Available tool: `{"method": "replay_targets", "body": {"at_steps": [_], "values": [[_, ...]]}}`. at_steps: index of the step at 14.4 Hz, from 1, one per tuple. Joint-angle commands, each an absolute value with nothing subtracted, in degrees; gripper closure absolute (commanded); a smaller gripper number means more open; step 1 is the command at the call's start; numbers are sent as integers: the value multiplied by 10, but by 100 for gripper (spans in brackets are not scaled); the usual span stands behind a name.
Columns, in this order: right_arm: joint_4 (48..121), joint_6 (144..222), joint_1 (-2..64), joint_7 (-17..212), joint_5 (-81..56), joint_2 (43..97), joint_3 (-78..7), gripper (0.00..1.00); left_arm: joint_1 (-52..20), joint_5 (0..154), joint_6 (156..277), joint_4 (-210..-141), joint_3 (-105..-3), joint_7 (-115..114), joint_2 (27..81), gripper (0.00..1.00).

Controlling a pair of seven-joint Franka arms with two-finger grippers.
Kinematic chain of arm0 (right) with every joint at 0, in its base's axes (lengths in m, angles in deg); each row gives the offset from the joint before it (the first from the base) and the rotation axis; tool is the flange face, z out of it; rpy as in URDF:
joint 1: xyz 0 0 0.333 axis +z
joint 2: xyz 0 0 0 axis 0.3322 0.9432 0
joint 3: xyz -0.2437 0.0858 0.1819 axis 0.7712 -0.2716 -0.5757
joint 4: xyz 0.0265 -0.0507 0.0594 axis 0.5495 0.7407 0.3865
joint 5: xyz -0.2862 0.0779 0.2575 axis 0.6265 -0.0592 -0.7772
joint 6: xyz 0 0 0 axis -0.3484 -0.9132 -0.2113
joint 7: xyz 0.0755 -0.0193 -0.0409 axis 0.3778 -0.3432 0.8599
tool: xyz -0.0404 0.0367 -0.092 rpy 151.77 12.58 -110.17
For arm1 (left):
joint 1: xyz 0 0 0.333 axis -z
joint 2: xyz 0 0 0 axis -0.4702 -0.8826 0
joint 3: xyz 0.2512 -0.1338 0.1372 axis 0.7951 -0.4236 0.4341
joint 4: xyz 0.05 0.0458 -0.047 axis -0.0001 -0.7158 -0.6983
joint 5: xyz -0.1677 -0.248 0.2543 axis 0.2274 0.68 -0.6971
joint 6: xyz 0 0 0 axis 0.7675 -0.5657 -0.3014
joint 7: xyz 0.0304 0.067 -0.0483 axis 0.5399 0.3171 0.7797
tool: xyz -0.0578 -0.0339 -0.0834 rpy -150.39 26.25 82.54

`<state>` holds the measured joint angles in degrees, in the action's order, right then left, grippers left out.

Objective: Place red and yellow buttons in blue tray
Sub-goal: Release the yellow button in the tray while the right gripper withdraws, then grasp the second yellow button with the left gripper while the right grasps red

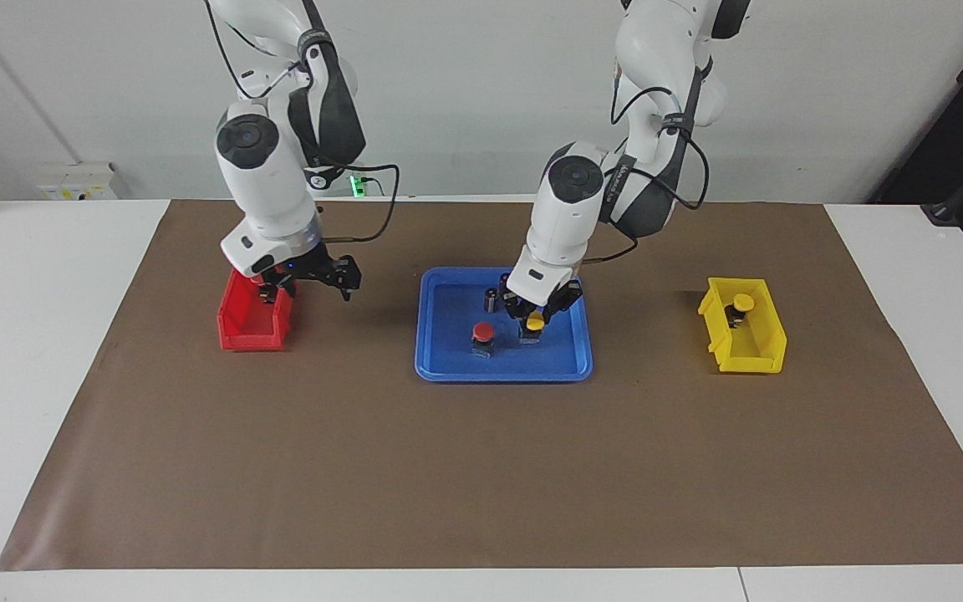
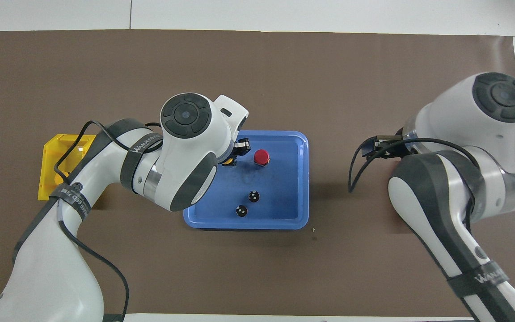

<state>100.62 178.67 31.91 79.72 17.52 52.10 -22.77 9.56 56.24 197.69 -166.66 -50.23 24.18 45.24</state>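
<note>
- Left arm's bent over the middle of the desk, wrist pointing down, left gripper above the blue tray.
- Its fingers look clamped on a yellow button that's lifted off the tray floor, though the wrist hides most of it.
- A red button stands in the tray, plus two dark capless cylinders.
- Right gripper hangs beside the red bin; can't tell its state.
- Another yellow button sits in the yellow bin, toward the left arm's end.
</note>
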Motion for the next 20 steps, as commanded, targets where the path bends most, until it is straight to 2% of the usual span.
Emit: {"method": "replay_targets", "body": {"at_steps": [1, 3, 4, 5, 6, 7, 8, 11, 14, 17, 20], "values": [[1096, 1819, 259, 886, 178, 450, -237, 1, 99, 555, 1980, -1662, -492, 248, 446, 99], [1121, 1828, 221, 936, 177, 438, -237, 1, 100, 555, 1994, -1665, -493, 249, 446, 98], [1137, 1843, 201, 961, 177, 432, -237, 1, 100, 555, 1995, -1666, -493, 249, 446, 94], [1156, 1857, 192, 975, 177, 424, -237, 1, 99, 555, 1996, -1666, -493, 249, 446, 77], [1170, 1865, 191, 975, 177, 419, -237, 4, 98, 555, 1995, -1667, -492, 249, 446, 55], [1183, 1873, 191, 974, 177, 413, -237, 7, 98, 555, 1995, -1668, -492, 249, 446, 40], [1199, 1886, 191, 980, 177, 408, -236, 8, 97, 555, 1996, -1674, -492, 250, 447, 33], [1215, 1896, 177, 1012, 177, 411, -236, 18, 99, 555, 1983, -1672, -491, 249, 448, 22], [1222, 1906, 171, 1032, 177, 415, -236, 28, 90, 555, 1923, -1671, -486, 237, 486, 18], [1237, 1938, 158, 1045, 177, 421, -236, 30, 33, 547, 1867, -1675, -485, 157, 518, 13], [1245, 1940, 160, 1045, 177, 424, -236, 32, -47, 546, 1860, -1688, -485, 56, 536, 12]]}}
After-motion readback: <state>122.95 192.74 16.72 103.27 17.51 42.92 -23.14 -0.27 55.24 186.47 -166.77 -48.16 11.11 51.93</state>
